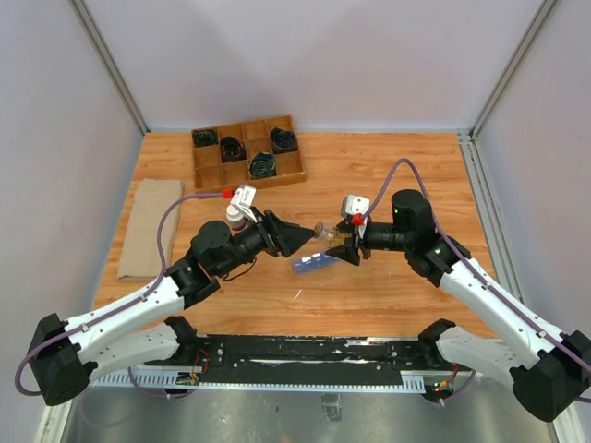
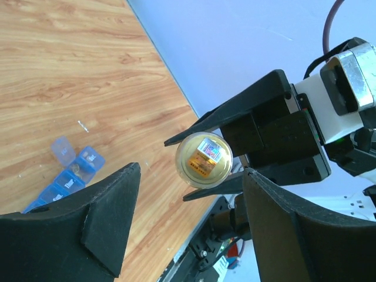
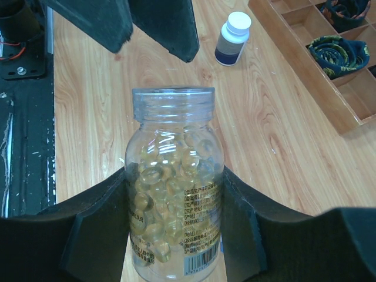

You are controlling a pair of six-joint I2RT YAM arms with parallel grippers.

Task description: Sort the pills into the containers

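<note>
Resting on the counter (image 1: 397, 300), the blue organizer strip (image 1: 314, 263) has an end lid (image 2: 61, 150) raised. Just above it the right gripper (image 1: 340, 242) is clamped on the clear vial (image 3: 173, 194), held sideways, mouth capped and facing the left gripper (image 1: 303, 237), whose fingers (image 2: 100, 235) stand apart. Once uncapped and tilted too steeply, the vial could dump its pills (image 3: 155, 197) together, scattering them past the strip

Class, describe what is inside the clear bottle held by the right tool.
Pale yellow pills fill the body of the clear bottle; its neck is empty and capped. The printed label and the fingers of the right tool hide the pills behind them.
</note>
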